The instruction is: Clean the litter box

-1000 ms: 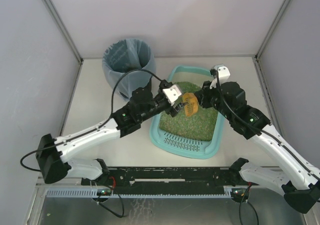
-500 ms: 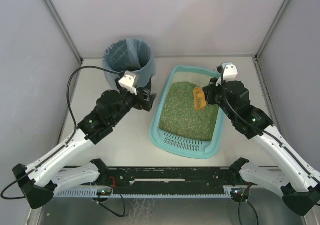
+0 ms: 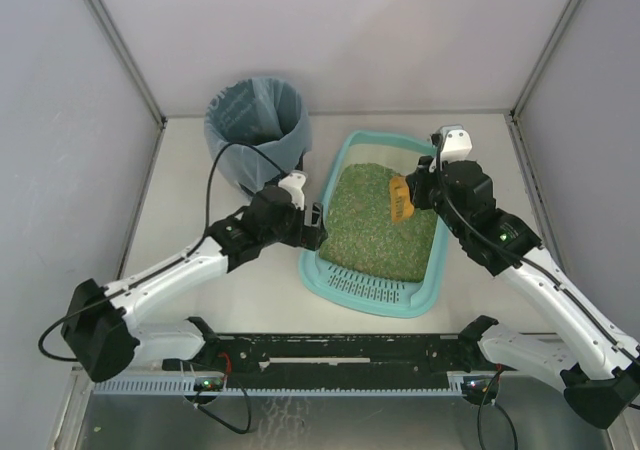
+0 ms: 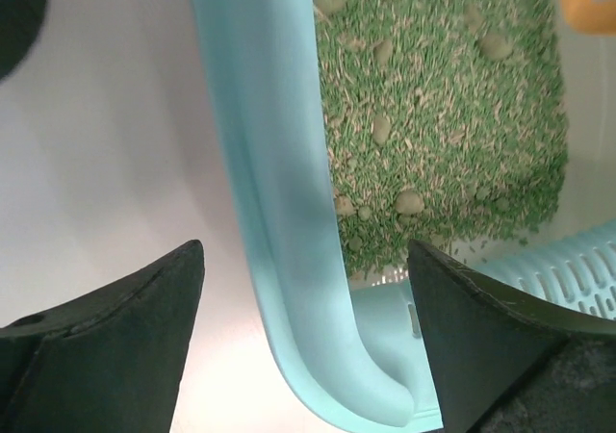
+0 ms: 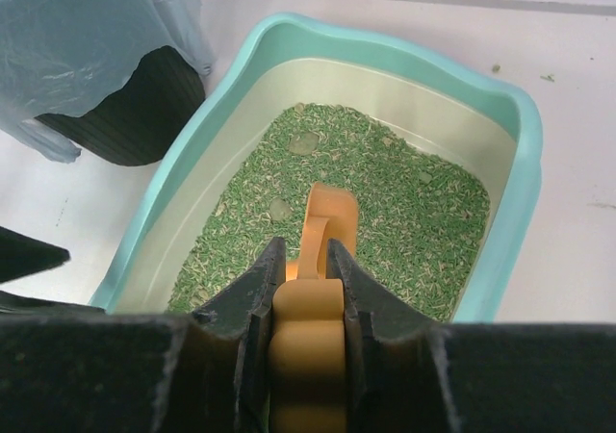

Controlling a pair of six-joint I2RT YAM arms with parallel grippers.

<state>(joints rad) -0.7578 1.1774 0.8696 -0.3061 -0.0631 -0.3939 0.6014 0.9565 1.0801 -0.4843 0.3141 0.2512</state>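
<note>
A black bin (image 3: 290, 142) lined with a blue bag stands off the box's far-left corner, near it but apart. The box (image 3: 432, 270) lies on the table (image 3: 180, 190). Its grille (image 3: 372, 288) is at the near end, and green litter (image 3: 375, 235) covers the rest of its floor. Grey-green lumps (image 4: 409, 200) sit in the litter, several close to the box's left wall. An orange scoop (image 3: 400, 200) hangs over the far-right part of the box, above the litter. Whether its blade touches the litter cannot be told.

The left arm runs low over the table from its base, left of the box. Its elbow is bent left of the box and its wrist is at the box's left rim. The left gripper (image 3: 313, 227) is released, with its fingers wide apart and the rim between them. One finger (image 4: 115, 327) is outside the box over the table and the other (image 4: 491, 337) is over the box's inside. There is a gap on each side of the rim.

The right arm rises from its base, right of the box. Its elbow is right of the box and its wrist is above the box's far-right corner. The right gripper (image 3: 412, 192) is clenched on the scoop's handle, with a finger (image 5: 265, 279) pressing each side. The blade points out over the litter.
</note>
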